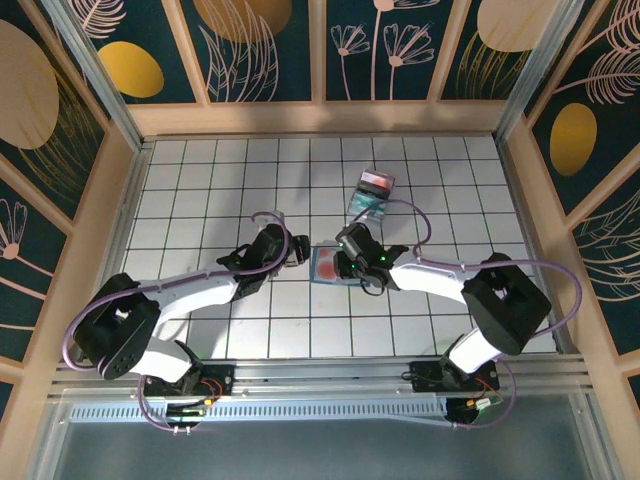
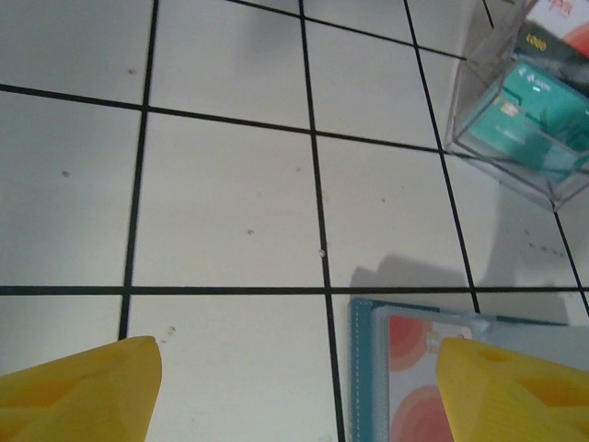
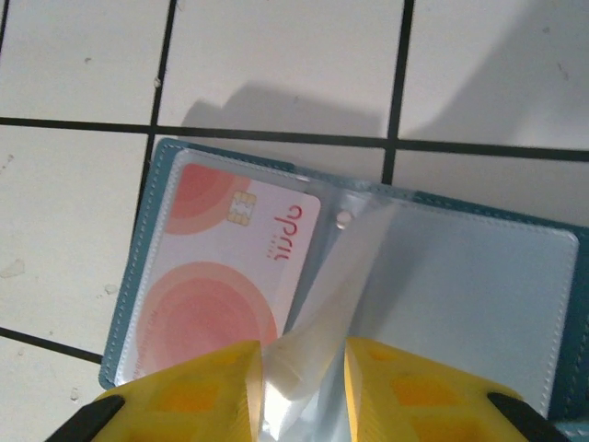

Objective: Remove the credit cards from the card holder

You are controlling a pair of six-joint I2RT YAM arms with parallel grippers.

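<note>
Your right gripper (image 3: 302, 354) stands narrowly parted astride a raised clear sleeve (image 3: 322, 304) of the open card holder (image 3: 460, 276), likely to bare the credit card (image 3: 230, 267) just ahead-left of its fingers; your left gripper (image 2: 299, 350) hangs wide apart, the holder's corner beside its right finger, probably ready to steady it; whether more cards sit inside is hidden.

Card holder (image 3: 460, 304) slate-blue with pale stitching; credit card (image 3: 216, 267) in its 9 o'clock panel pale pink with coral circles, gold chip, red lettering; clear tray (image 2: 502, 170) toward 1 o'clock holds teal and red; table (image 1: 200, 190) white with black grid; right gripper (image 3: 304, 354) fingers (image 3: 184, 396) yellow.
</note>
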